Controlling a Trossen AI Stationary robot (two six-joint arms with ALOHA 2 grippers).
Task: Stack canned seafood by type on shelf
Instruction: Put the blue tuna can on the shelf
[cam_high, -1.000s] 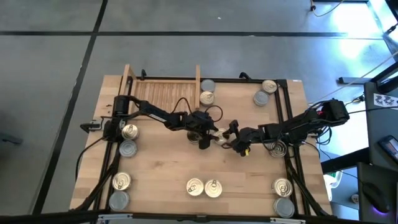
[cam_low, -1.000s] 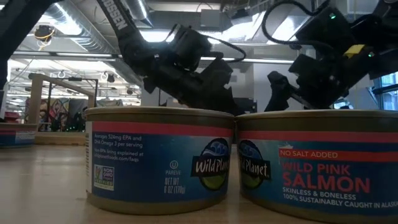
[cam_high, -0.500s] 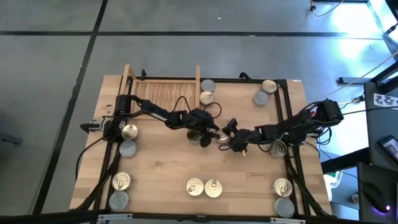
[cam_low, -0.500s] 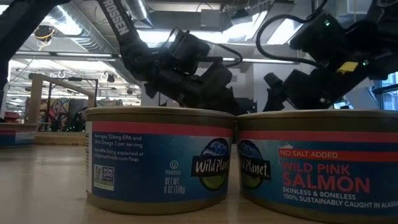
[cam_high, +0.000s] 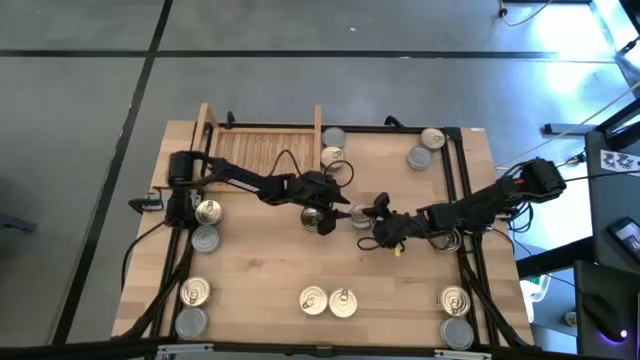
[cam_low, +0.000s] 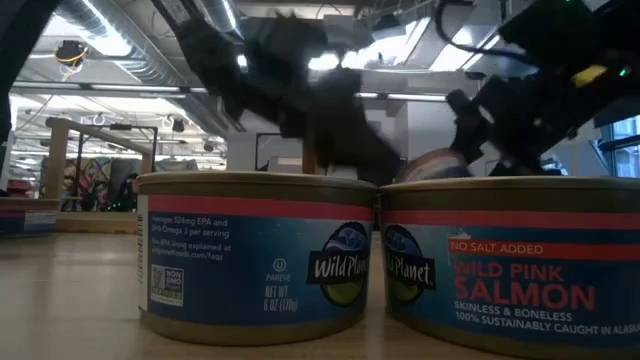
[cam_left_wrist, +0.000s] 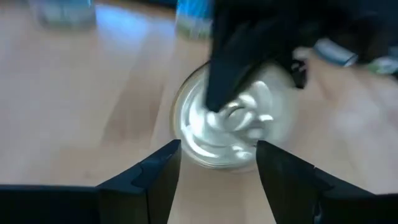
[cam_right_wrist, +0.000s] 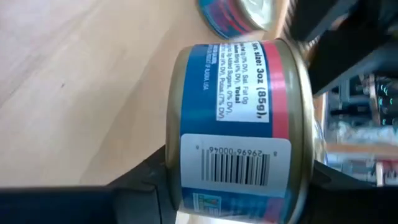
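The right gripper (cam_high: 380, 228) sits near the middle of the pale wooden tabletop (cam_high: 260, 280), at the end of a dark arm stretched in low from the right edge. Its two dark fingers (cam_right_wrist: 146, 180) are clamped on a small round metal tin with a blue and red paper label (cam_right_wrist: 239, 118); the wrist view shows the tin lying on its side between them, barcode facing the camera, gold rim toward the room.

The left gripper (cam_high: 322, 215) reaches in from the left edge, its arm bent across the table, and hangs just beside the right one. Its fingers (cam_left_wrist: 158, 177) stand partly apart, straddling a shiny-topped tin (cam_left_wrist: 227, 127) below them; the picture is too smeared to tell whether they touch it.

The shallow light-wood rack with a slatted base and two upright side boards (cam_high: 262, 145) stands at the far edge, left of centre. Two tins (cam_high: 333, 148) sit just outside its right board. More tins lie spread about: two at the far right (cam_high: 425, 147), pairs down the left side (cam_high: 206, 222) (cam_high: 192, 305), two golden-topped ones touching at the near edge (cam_high: 328, 301), and two at the near right corner (cam_high: 455, 315). In the low view that near pair fills the foreground, one tin's label reading wild pink salmon (cam_low: 510, 265).
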